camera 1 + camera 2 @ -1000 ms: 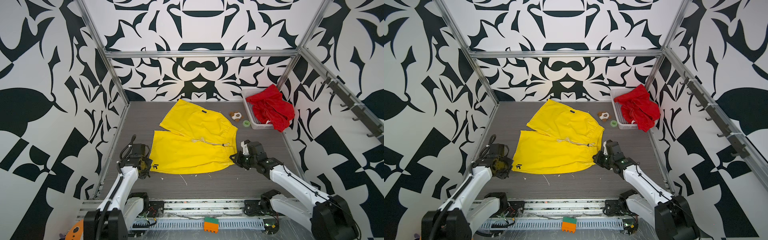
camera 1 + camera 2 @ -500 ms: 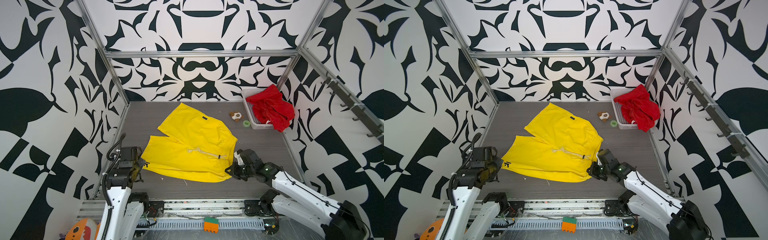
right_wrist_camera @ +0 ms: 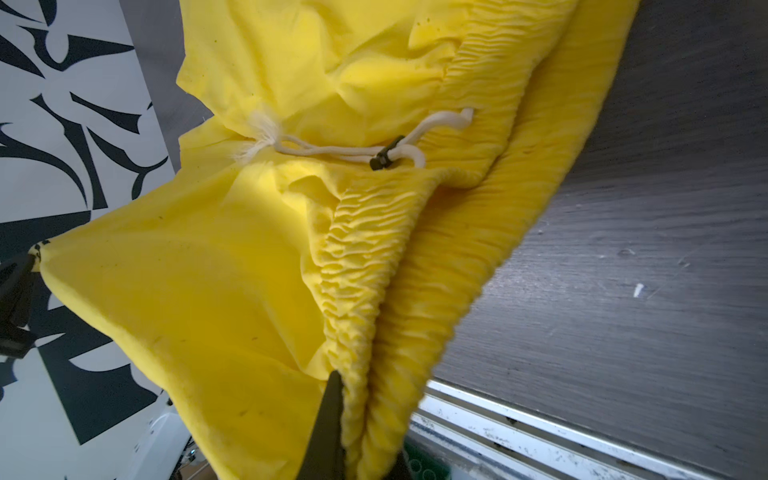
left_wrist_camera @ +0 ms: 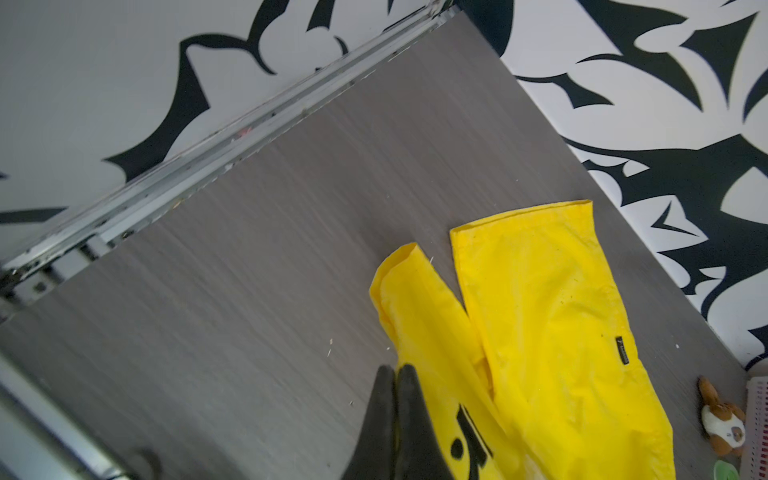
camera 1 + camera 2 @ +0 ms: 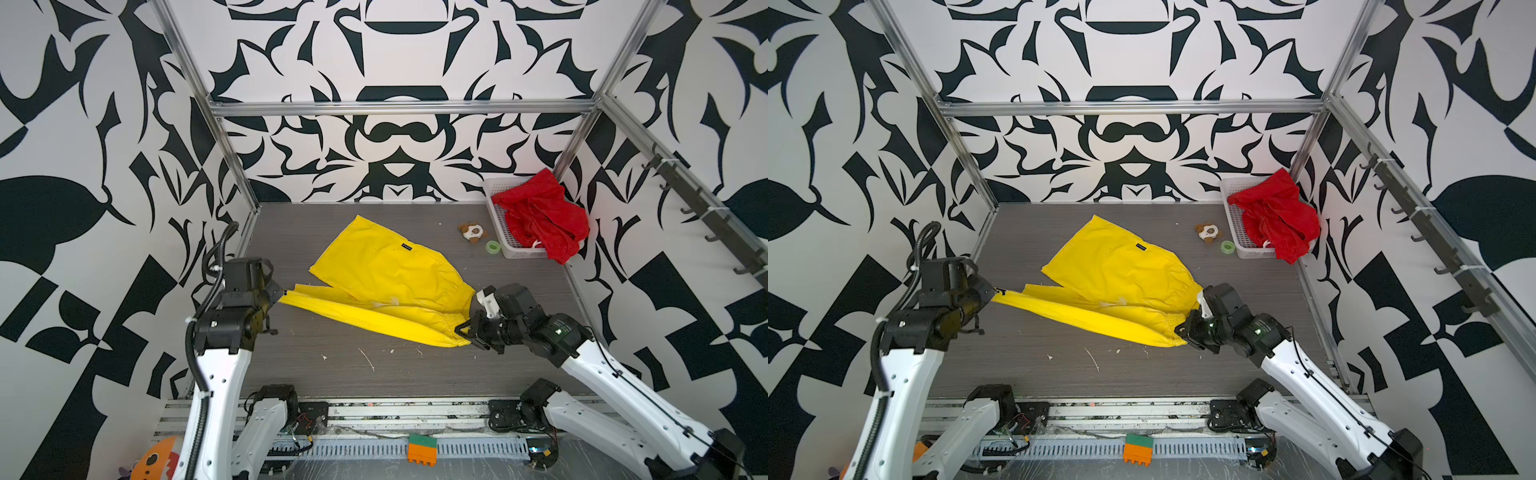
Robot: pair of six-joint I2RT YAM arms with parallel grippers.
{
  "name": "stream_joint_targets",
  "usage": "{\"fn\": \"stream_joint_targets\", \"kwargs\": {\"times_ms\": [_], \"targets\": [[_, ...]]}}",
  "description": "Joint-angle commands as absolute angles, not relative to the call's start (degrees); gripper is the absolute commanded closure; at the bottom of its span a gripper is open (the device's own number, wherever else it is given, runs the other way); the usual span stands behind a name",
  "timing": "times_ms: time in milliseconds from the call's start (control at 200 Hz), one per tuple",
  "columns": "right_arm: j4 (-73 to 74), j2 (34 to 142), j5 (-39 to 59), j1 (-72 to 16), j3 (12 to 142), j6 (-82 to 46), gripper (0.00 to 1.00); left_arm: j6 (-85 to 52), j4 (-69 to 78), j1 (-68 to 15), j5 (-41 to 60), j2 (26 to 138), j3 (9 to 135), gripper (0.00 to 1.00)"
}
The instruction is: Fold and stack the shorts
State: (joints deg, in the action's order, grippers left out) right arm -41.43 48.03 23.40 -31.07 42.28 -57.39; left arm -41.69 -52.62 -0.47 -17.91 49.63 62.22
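The yellow shorts (image 5: 382, 274) (image 5: 1113, 270) are half lifted: the far leg lies flat on the table and the near leg hangs stretched between my two grippers. At the left, my left gripper (image 5: 282, 293) (image 5: 994, 293) is shut on the near leg's hem corner; the left wrist view shows the gripper (image 4: 394, 370) pinching yellow cloth (image 4: 540, 311) beside a black logo. My right gripper (image 5: 467, 332) (image 5: 1183, 330) is shut on the gathered waistband (image 3: 415, 249) at the right, one finger (image 3: 328, 415) showing. The red shorts (image 5: 540, 212) (image 5: 1275, 208) lie heaped in the basket.
A white mesh basket (image 5: 513, 252) stands in the back right corner against the wall. A small brown-and-white plush toy (image 5: 471, 232) and a green tape roll (image 5: 492, 246) lie just left of it. Patterned walls close in three sides. Small white scraps dot the front of the table.
Both grippers have risen and come toward the front with the shorts' near edge. The near leg has left the table and hangs taut; the whole garment has slid frontward.
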Motion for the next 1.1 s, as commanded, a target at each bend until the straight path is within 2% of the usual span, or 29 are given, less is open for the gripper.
{"fn": "stream_joint_targets", "kwargs": {"times_ms": [0, 320, 1095], "targets": [[-48.3, 49.7, 24.8, -28.3, 46.7, -53.5, 1.00, -36.3, -47.1, -0.2, -19.5, 53.3, 68.1, 1.00], [-48.7, 54.0, 29.9, -23.8, 49.7, -50.7, 1.00, -30.7, -40.9, -1.1, -16.9, 63.7, 78.6, 1.00], [-46.3, 58.4, 34.0, -18.0, 49.5, -48.6, 1.00, -25.8, -28.3, -3.9, -14.7, 75.7, 85.3, 1.00]]}}
